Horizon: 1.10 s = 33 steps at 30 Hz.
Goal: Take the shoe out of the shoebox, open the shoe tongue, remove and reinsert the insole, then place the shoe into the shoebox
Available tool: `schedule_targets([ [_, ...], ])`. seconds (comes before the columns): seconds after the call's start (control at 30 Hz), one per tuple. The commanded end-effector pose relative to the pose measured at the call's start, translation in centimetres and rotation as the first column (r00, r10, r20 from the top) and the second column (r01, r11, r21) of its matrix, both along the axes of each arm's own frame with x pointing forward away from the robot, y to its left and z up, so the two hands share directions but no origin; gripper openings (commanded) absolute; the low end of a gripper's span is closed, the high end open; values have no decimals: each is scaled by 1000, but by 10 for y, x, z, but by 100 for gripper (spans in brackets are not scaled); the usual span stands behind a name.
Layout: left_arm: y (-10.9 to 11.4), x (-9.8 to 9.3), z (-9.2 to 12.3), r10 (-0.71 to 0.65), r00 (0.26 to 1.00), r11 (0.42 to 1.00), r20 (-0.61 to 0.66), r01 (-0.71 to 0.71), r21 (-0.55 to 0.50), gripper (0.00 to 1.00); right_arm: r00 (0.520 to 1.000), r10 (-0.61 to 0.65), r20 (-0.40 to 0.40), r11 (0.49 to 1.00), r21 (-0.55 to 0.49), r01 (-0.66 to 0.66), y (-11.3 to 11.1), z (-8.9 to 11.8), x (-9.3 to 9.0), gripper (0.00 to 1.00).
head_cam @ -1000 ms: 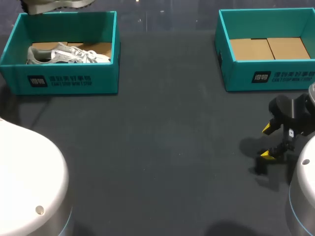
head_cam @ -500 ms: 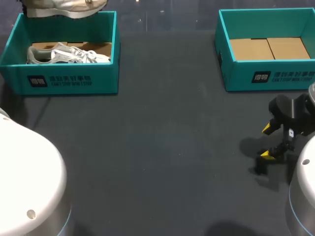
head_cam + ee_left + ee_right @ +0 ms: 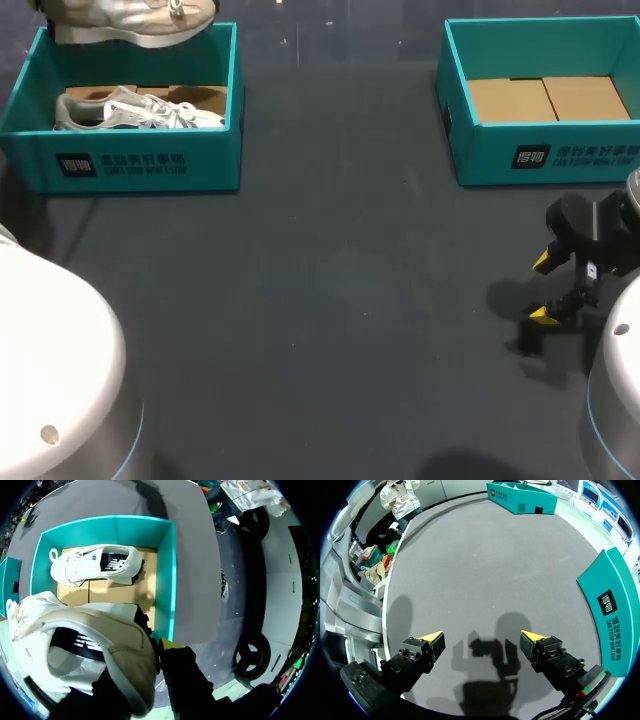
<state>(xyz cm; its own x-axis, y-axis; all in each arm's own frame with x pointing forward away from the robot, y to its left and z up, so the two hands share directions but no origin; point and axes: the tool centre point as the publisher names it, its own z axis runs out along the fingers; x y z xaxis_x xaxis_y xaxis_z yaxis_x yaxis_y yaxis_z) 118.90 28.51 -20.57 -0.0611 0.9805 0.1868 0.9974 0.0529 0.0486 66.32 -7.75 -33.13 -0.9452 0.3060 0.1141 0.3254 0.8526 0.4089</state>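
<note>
The left end effector (image 3: 159,652) pinches the shoe (image 3: 130,20) at its heel end and holds it in the air over the far rim of the shoebox (image 3: 130,165) at 10 o'clock, so putting it back is nearly done. I think lowering it in and letting go are left. The right end effector (image 3: 545,288) hangs spread and empty at 4 o'clock; the shoe is partly cut off in the head view, and only 1 yellow tip of the left one shows.
</note>
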Motion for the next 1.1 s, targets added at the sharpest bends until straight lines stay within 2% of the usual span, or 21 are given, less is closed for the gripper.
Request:
schedule_targets([
  [0.03,-5,6,-24,-1,1000,1000,-21,1,26,0,1000,-1,1,1000,-3,1,1,0,-1,100],
  [0.33,2,10,-56,-9,999,1000,-31,9,25,0,1000,-1,1,1000,-3,1,1,0,-1,100],
  [0.6,10,1,-78,-67,996,997,-66,70,43,0,1000,-1,1,1000,-3,1,1,0,-1,100],
  [1.03,11,0,-79,-81,994,996,-74,84,42,0,1000,-1,1,1000,-3,1,1,0,-1,100],
  [1.1,7,3,-88,-57,995,997,-80,60,46,0,1000,-1,1,1000,-3,1,1,0,-1,100],
])
